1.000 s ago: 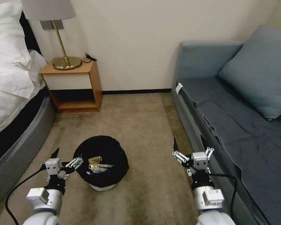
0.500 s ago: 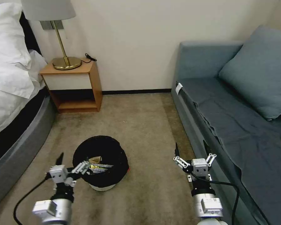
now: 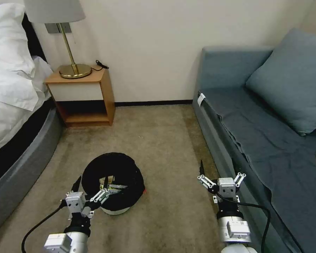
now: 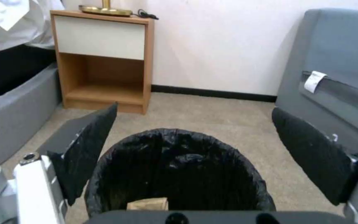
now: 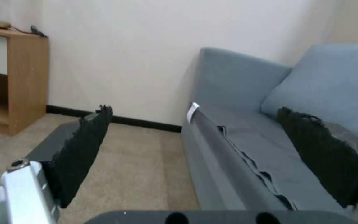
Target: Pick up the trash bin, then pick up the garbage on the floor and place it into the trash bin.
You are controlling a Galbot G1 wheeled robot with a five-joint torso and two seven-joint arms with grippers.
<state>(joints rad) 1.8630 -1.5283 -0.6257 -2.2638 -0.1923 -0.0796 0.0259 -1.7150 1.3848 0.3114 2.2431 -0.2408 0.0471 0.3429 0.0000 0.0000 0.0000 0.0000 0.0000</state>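
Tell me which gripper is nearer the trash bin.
Left. The left gripper hangs open at the trash bin's near rim, one finger over the opening. The right gripper hangs open well off to the side, beside the sofa.

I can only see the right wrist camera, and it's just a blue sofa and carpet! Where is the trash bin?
Observer: The trash bin stands on the carpet in front of the robot's left arm.
Operator: Is the robot holding it?
Observer: No. The left pincer is open at the bin's near rim, gripping nothing.
Operator: Is there any garbage inside?
Observer: Yes, a crumpled brown paper bag lies inside the black liner.
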